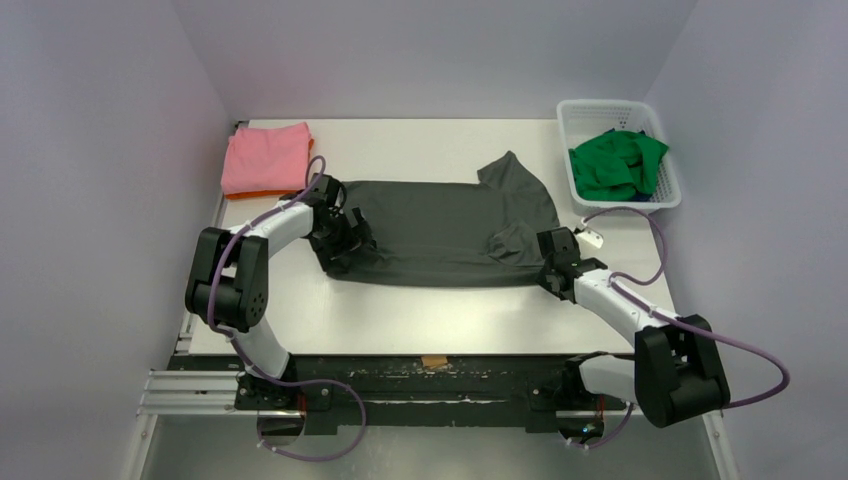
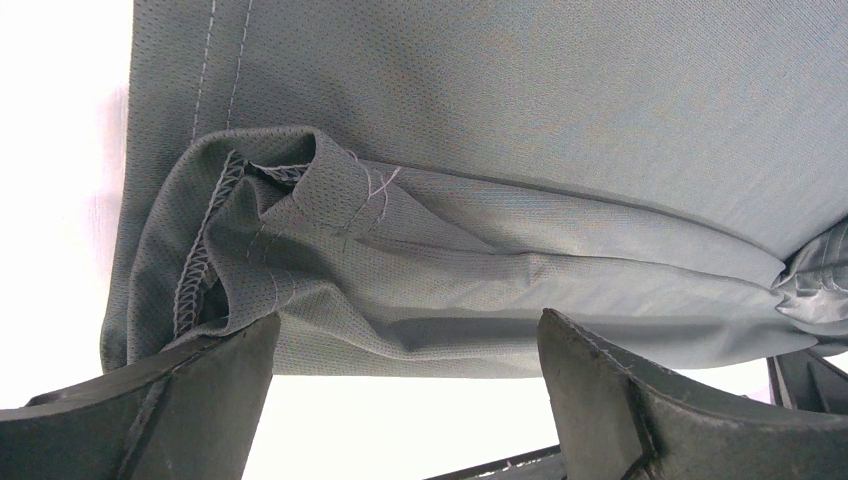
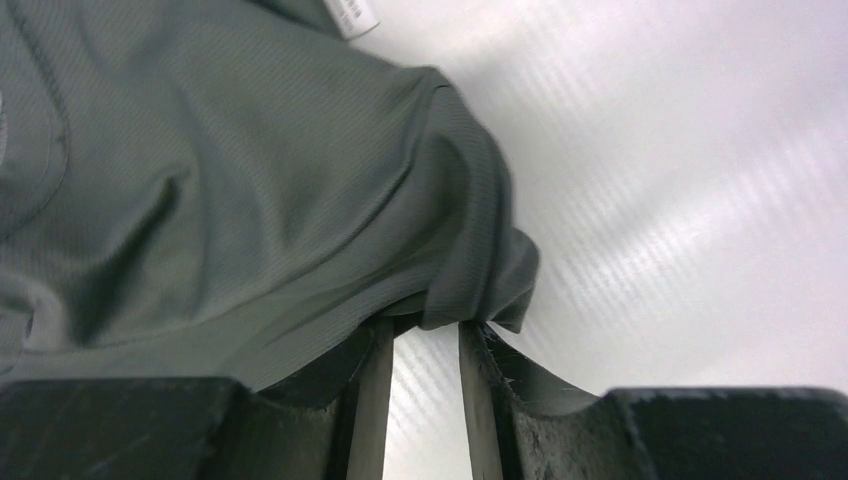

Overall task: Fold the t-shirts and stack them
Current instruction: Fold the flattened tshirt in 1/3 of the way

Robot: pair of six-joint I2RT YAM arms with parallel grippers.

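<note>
While looking down from above, see dark grey t-shirt (image 1: pixel 440 225) spread across middle of table (image 1: pixel 400 320), one sleeve pointing toward far right, left hem rumpled and doubled over. Find left gripper (image 1: pixel 350 240) low at that left hem, jaws spread wide, fingers (image 2: pixel 200 400) flanking the bunched hem with its stitched seam, clamping nothing. Find right gripper (image 1: pixel 545 255) at shirt's near-right end, jaws drawn almost together, closing on a small fold of grey cloth at the tips. Note pink t-shirt (image 1: pixel 265 155) folded at far-left corner, lying on orange t-shirt (image 1: pixel 265 192), visible only as a sliver along near edge. Note bright green t-shirt (image 1: pixel 615 160) crumpled inside white lattice basket (image 1: pixel 590 110) at far-right corner, apart from grey shirt.
</note>
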